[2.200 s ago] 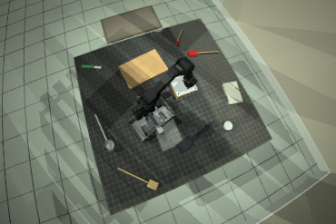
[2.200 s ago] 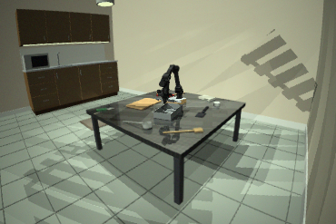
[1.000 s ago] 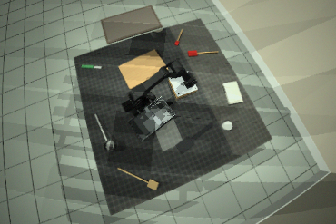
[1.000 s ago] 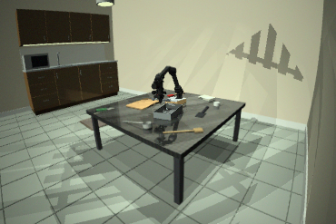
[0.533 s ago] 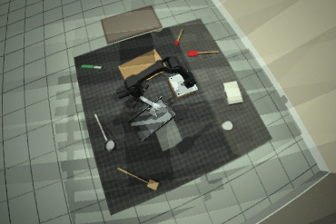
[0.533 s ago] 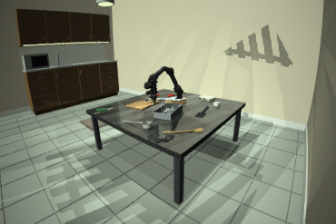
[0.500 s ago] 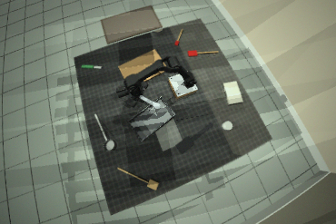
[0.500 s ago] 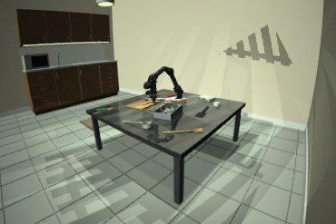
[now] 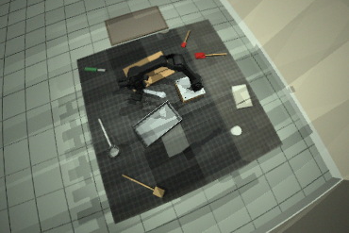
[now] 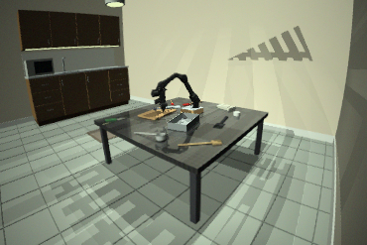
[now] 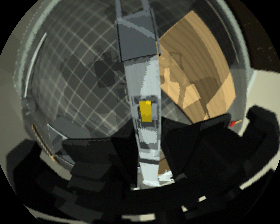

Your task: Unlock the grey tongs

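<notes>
The grey tongs (image 11: 142, 75) (image 9: 154, 92) (image 10: 175, 107) are lifted off the tin. My gripper (image 11: 143, 117) (image 9: 137, 97) (image 10: 164, 109) is shut on them, with a yellow patch showing on the tongs just ahead of the fingers in the wrist view. In the top and exterior views the tongs reach out sideways from the gripper, roughly level. The wooden board (image 9: 167, 73) (image 10: 147, 115) (image 11: 213, 75) is beside and partly behind the gripper, partly covered by the arm. The roasting tin (image 9: 156, 127) (image 10: 182, 127) stands in front. Whether the lock is released cannot be told.
A white-topped block (image 9: 184, 91) is under the arm's base. A ladle (image 9: 113, 151) (image 10: 161, 137), a wooden spatula (image 9: 158, 191) (image 10: 215, 143), a green-handled tool (image 9: 91, 69), red-headed utensils, a pale slab (image 9: 241, 96) and a white round object (image 9: 236, 130) lie around the table.
</notes>
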Controlling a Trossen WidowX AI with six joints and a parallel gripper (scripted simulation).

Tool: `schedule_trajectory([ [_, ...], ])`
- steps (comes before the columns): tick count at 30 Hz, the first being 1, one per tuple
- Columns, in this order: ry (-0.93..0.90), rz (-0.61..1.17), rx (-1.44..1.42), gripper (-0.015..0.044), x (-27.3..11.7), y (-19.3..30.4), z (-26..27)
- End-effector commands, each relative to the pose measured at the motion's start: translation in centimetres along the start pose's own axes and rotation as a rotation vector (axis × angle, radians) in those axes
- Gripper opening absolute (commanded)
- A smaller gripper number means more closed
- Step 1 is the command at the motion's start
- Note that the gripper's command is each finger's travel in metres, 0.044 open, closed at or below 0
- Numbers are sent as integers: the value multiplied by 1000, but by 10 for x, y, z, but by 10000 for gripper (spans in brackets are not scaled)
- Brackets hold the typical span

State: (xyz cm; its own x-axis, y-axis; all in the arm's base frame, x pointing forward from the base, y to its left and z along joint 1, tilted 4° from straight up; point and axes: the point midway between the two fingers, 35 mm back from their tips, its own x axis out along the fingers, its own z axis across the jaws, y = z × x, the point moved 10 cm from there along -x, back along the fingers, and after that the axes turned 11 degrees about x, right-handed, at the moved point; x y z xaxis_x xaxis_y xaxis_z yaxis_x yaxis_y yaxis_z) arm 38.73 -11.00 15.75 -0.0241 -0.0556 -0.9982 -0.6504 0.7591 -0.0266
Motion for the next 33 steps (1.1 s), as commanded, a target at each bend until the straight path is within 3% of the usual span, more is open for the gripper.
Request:
schedule_trajectory([
  [1, 1, -4, -29, -150, 0, -1, -1],
  [33, 16, -6, -618, -150, -2, -68, -156],
])
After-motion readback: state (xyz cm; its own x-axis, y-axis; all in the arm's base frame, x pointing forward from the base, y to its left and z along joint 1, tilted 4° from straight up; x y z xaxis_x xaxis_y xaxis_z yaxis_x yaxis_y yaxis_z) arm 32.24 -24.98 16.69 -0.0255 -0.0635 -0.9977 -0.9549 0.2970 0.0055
